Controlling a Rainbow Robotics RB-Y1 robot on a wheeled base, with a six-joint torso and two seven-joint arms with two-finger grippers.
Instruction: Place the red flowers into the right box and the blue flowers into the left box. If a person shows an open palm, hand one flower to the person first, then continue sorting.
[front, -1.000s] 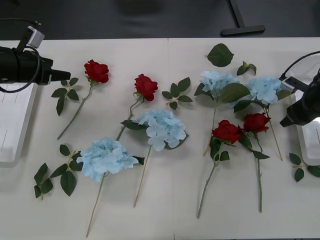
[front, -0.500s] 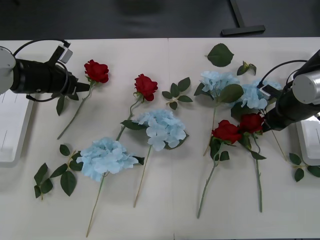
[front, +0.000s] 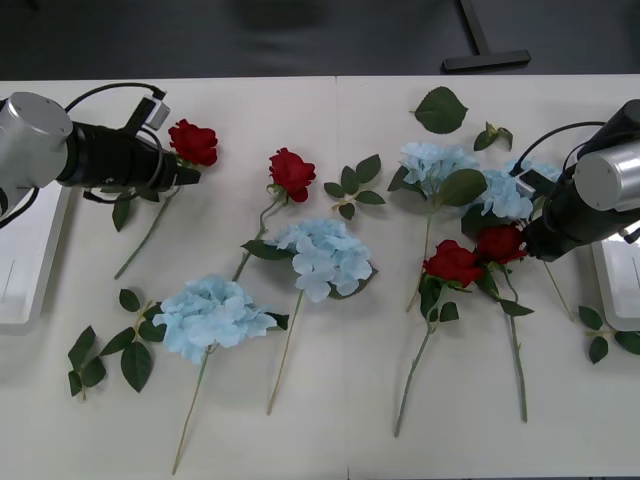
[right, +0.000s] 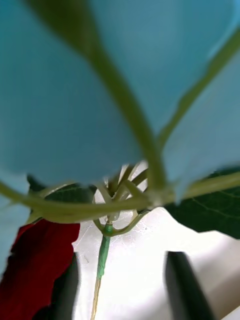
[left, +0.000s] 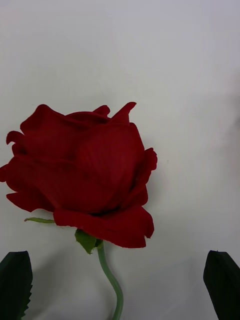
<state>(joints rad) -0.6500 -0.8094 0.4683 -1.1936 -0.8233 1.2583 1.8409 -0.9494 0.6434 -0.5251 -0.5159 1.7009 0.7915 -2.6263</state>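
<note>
At lower centre a blue hydrangea (front: 210, 315) lies untouched. Further up, both arms have swung in from the boxes: the right gripper (front: 530, 243), fingers closing, now reaches the rightmost blue hydrangea (front: 500, 243); the left gripper (front: 190, 176), fingers parted, now straddles the stem under the upper-left rose (front: 193, 142), so grasps look imminent

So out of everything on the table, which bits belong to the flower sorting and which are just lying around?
Part of the job:
- four red roses, e.g.
- four blue hydrangeas, e.g.
- left box
- right box
- left gripper, fingers open at the far-left rose
- right gripper, fingers closing by the right-hand flowers

Just lying about:
- loose leaf
- leaf sprig
</note>
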